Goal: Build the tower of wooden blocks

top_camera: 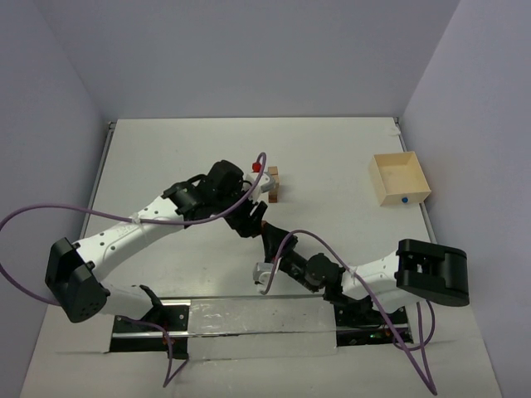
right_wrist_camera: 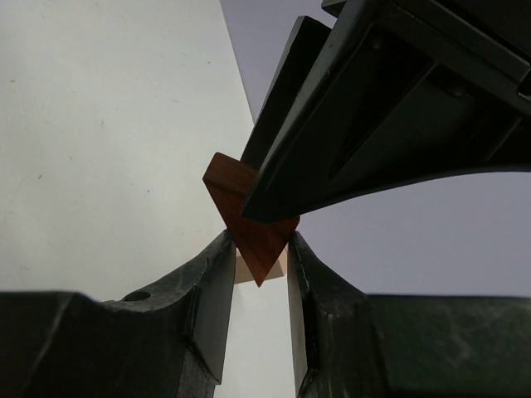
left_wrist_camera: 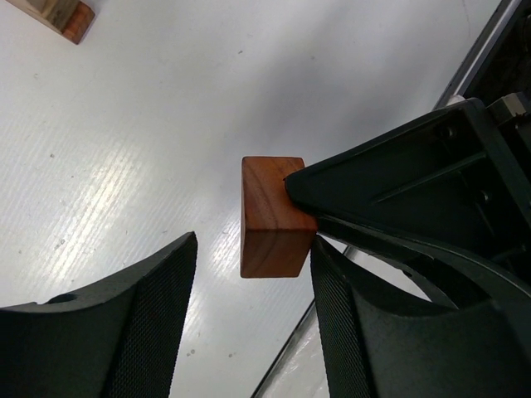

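Step in hand, by my read: a mid-air handover of one block between the arms, before it goes on the tower.

Left arm (top_camera: 124,236): left jaws are released and straddle the reddish-brown block (left_wrist_camera: 272,217). In the left wrist view one side shows a clear gap, and the other finger (left_wrist_camera: 332,307) sits just beside the block's lower corner. I can't tell whether it touches.

Block: it hangs off the bench (top_camera: 166,149), between both sets of jaws. It looks square-faced from the left wrist and triangular from the right wrist, so I can't say whether it is a cube or the wedge.

Right arm (top_camera: 373,278): right jaws are clenched on the block, pinching its lower part. The left jaws cross in from above.

Next move, my call: the left jaws close squarely on the free faces, and only then do the right jaws let go. Releasing early drops the block. A corner pinch would twist it and spoil the placement.

Tower (top_camera: 275,184): a short tan and reddish-brown stack stands on the bench just beyond the left jaws, apart from both.

Box (top_camera: 390,192): a pale wooden box sits well off to the right of the right jaws, with a blue dot (top_camera: 404,200) at its near wall. The top view shows no block inside it.
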`<state>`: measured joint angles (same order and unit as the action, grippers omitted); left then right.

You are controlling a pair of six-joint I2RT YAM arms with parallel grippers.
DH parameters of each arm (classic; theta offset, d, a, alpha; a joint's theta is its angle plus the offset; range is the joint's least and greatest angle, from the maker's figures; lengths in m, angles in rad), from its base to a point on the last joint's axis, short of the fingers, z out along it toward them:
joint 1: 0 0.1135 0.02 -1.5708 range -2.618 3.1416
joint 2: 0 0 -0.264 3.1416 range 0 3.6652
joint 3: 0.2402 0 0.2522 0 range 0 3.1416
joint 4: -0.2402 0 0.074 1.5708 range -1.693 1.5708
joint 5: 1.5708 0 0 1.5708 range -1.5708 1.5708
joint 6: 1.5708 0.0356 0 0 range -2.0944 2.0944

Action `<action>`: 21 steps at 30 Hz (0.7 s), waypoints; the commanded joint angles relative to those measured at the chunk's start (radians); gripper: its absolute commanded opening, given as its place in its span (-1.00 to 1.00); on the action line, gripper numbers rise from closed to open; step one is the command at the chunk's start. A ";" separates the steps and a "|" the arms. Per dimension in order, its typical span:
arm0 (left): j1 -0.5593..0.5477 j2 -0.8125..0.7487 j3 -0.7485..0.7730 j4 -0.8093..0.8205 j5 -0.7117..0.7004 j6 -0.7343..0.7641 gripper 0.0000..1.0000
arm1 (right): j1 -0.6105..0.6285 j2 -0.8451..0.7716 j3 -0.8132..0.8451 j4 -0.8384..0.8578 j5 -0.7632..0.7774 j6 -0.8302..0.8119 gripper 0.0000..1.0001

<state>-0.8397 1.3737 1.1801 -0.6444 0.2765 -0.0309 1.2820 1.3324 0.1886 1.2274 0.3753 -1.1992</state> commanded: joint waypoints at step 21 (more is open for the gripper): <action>-0.035 0.019 0.081 -0.023 -0.009 0.057 -0.08 | 0.039 0.045 0.023 0.119 0.036 -0.016 -0.98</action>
<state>-0.8700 1.3806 1.2181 -0.6703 0.2380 -0.0067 1.3058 1.3660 0.1890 1.2326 0.4022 -1.2030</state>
